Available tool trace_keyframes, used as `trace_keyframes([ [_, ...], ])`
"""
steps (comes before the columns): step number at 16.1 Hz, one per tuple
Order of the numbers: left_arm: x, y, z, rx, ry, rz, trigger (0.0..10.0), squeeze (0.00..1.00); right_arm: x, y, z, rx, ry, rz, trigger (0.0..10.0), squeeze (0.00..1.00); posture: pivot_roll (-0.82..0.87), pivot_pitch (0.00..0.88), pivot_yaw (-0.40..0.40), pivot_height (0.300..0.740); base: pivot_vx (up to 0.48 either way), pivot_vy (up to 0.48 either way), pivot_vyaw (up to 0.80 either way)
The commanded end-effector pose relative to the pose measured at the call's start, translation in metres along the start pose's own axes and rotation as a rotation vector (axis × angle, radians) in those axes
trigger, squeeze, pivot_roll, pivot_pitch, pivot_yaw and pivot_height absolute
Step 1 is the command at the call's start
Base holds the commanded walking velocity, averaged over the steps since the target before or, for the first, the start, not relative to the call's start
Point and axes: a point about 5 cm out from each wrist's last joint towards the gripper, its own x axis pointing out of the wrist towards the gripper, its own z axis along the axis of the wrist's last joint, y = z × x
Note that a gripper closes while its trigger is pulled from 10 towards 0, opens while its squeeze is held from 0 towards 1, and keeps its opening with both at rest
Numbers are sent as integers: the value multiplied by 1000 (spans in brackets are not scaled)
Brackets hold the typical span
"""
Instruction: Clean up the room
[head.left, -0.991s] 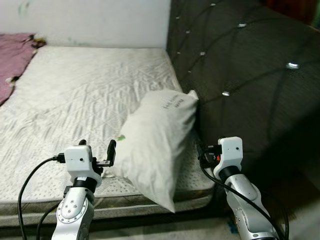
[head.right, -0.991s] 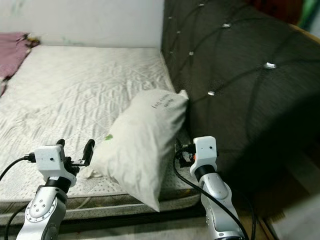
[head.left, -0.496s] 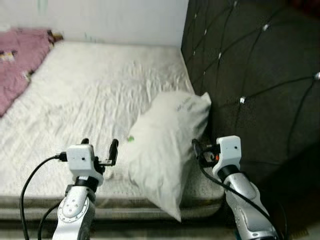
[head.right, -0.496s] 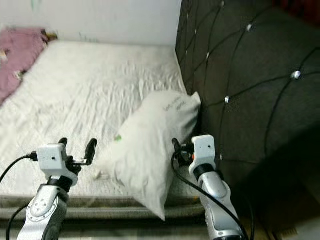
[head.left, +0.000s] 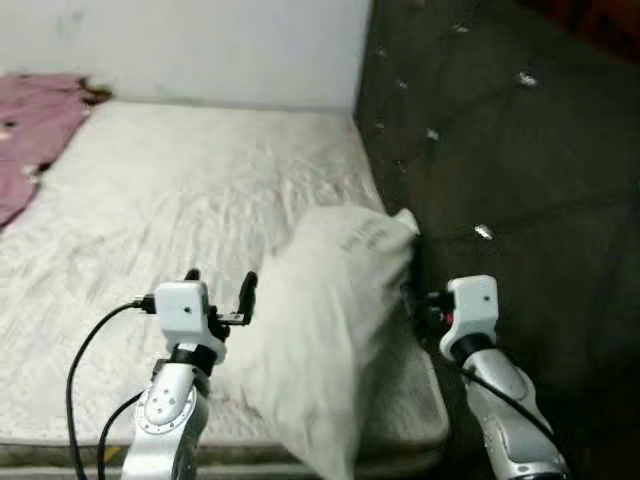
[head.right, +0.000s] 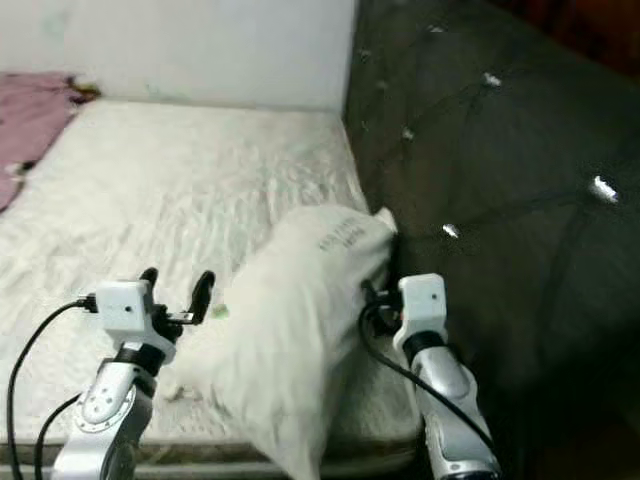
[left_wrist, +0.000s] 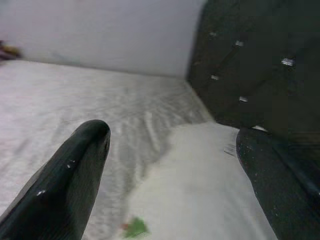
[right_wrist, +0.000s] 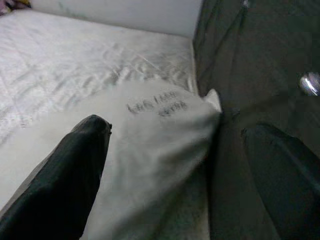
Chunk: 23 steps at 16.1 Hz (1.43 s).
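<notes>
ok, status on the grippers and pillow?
Left gripper open, beside the pillow. Right gripper open, at the pillow's headboard side. Nothing held. No obstruction.

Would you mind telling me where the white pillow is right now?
The white pillow lies on the mattress near its front right corner, against the dark tufted headboard, between the left hand and the right hand.

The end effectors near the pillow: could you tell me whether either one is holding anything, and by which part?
Nothing is held. The left end effector and right end effector are both open, flanking the white pillow without gripping it.
</notes>
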Motion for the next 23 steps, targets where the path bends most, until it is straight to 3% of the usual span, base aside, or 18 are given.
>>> trace_keyframes([
  [1,-4,12,-2,26,12,51,10000,0,5,11,8,2,-29,34,10000,0,-55,42,-38,740,0,0,0],
  [16,-6,18,-2,17,25,122,10000,0,4,10,13,17,-30,49,10000,0,-58,75,-45,740,0,0,0],
  [21,-9,17,2,-10,28,117,10000,0,0,17,14,88,-31,61,10000,0,-47,93,-57,740,0,0,0],
  [23,-13,23,9,8,6,177,10000,0,2,24,20,98,-25,113,10000,0,-40,146,-65,740,0,0,0],
])
